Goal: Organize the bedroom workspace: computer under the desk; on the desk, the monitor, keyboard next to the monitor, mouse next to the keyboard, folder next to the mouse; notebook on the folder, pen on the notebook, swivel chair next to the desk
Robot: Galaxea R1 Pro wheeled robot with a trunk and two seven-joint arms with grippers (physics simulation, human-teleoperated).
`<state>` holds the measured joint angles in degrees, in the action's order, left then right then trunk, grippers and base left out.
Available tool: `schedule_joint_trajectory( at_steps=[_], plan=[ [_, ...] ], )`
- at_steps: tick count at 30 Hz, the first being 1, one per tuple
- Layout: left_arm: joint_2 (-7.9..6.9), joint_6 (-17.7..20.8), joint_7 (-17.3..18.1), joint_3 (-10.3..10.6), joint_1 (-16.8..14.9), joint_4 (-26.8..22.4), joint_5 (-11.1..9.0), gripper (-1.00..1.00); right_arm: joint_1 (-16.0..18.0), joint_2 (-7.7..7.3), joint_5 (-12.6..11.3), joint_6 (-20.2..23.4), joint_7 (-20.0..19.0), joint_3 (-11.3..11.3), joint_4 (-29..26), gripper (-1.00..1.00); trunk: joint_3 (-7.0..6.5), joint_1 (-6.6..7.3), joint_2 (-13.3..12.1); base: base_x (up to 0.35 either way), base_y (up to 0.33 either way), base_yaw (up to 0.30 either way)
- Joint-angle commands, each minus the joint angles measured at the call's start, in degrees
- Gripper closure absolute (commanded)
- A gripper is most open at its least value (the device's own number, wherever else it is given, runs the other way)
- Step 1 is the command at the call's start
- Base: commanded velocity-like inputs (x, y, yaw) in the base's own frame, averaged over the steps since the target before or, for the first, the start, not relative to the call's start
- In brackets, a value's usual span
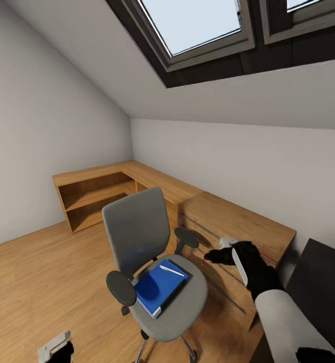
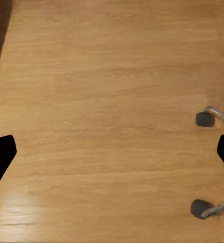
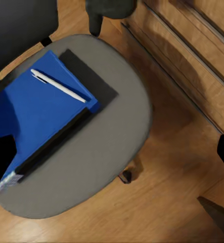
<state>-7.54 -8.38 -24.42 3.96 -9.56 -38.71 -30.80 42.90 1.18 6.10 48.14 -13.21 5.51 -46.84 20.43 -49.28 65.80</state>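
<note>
Our right gripper point(image 1: 213, 255) hovers open above the grey padded swivel chair point(image 1: 185, 297), where a white pen point(image 3: 58, 86) lies on the bright-blue folder point(image 3: 36, 114); our left gripper point(image 2: 112, 152) is open too.

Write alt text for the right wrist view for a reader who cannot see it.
A flat bright-blue folder with a thin white pen lying on it rests on the grey padded swivel chair seat. A light wooden drawer chest stands beside the chair on a wooden floor.
</note>
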Motion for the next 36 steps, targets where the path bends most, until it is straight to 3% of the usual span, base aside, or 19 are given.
schedule_joint_trajectory(
  at_steps=[1,3,4,6,9,16,31,33,34,36],
  plan=[
    [-1.62,5.69,2.72,-1.07,4.10,-10.82,-1.03,-1.00,-2.39,0.13,0.63,5.17,-0.34,0.35,-7.31,-1.00,0.09,-0.01,0.04,0.000,0.000,0.000],
    [-1.93,10.61,3.39,-1.37,9.27,-20.69,-1.16,-1.00,-4.30,0.13,0.72,5.21,0.50,0.36,-8.44,-1.00,0.09,-0.01,0.04,0.000,0.000,0.000],
    [-2.11,12.70,3.60,-1.49,14.15,-27.17,-1.16,-1.00,-5.01,0.15,0.70,4.29,1.77,0.35,-8.69,-1.00,0.09,-0.01,0.04,0.000,0.000,0.000],
    [-2.20,13.90,3.66,-1.58,17.83,-30.77,-1.20,-1.00,-5.40,0.22,0.52,3.45,2.80,0.32,-8.74,-1.00,0.09,-0.01,0.04,0.000,0.000,0.000],
    [-2.26,14.64,3.69,-1.70,20.07,-31.91,-1.19,-1.00,-5.65,0.56,0.40,2.94,3.46,0.25,-8.79,-1.00,0.09,-0.01,0.04,0.000,0.000,0.008],
    [-2.26,14.89,3.65,-1.79,21.47,-31.49,-1.06,-1.00,-5.93,2.20,0.69,1.92,4.06,0.23,-8.68,-1.00,0.09,-0.01,0.04,-0.014,-0.051,0.169],
    [-2.04,14.71,3.58,-1.60,21.65,-31.36,-0.89,-1.00,-5.99,2.74,0.91,-0.73,4.15,-0.49,-6.19,-1.00,0.09,-0.01,0.04,-0.109,-0.291,0.270],
    [-2.04,14.73,3.62,-1.59,21.64,-31.35,-0.91,-1.00,-5.99,2.76,0.93,-0.80,4.15,-1.80,-5.42,-1.00,0.09,-0.01,0.04,-0.124,-0.315,0.276],
    [-2.04,14.89,3.66,-1.52,21.63,-30.83,-0.98,-1.00,-5.99,2.83,0.96,-1.19,4.19,-6.47,-3.86,-1.00,0.12,-0.01,0.04,-0.096,-0.208,0.276],
    [-2.04,14.89,3.66,-1.51,21.65,-30.38,-0.99,-1.00,-5.99,2.83,0.95,-1.79,4.24,-7.89,-3.23,-1.00,0.18,-0.01,0.04,-0.069,-0.154,0.275]
  ],
)
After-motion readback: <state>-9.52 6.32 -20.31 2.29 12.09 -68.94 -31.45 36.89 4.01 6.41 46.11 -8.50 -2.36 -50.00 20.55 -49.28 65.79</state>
